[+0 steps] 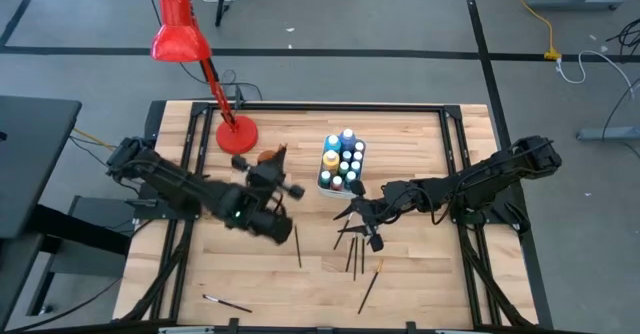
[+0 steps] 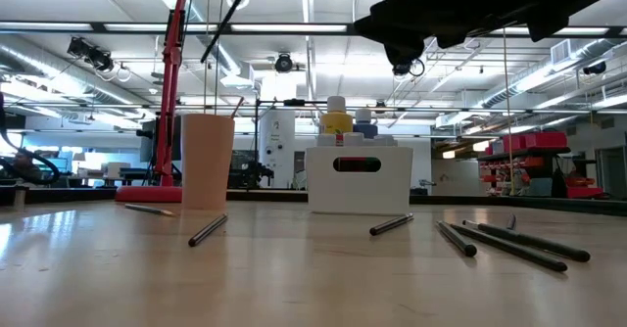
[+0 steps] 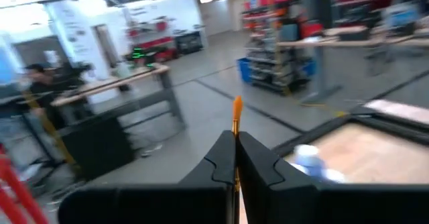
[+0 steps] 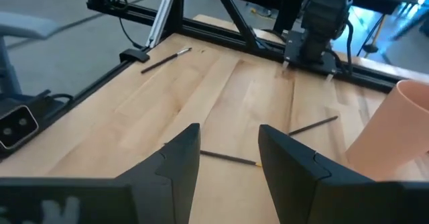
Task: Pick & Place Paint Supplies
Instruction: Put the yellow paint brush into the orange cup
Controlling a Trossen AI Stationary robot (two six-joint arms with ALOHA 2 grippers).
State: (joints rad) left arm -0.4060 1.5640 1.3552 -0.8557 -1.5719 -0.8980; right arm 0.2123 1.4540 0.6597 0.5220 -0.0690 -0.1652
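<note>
A wooden tabletop (image 1: 420, 264) stands in a workshop. The left claw (image 3: 234, 158) is raised near the peach cup (image 2: 207, 160), pinched tight on an orange-tipped brush (image 3: 236, 117). The right claw (image 4: 226, 158) hangs with its fingers apart above loose brushes (image 1: 352, 256) on the tabletop. Paint bottles (image 1: 342, 161) sit in a white box (image 2: 359, 178). One more brush (image 1: 226, 301) lies at the near left edge.

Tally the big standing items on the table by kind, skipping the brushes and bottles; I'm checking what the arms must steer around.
Red desk lamp: 1
Peach cup: 1
White bottle box: 1
Total: 3
</note>
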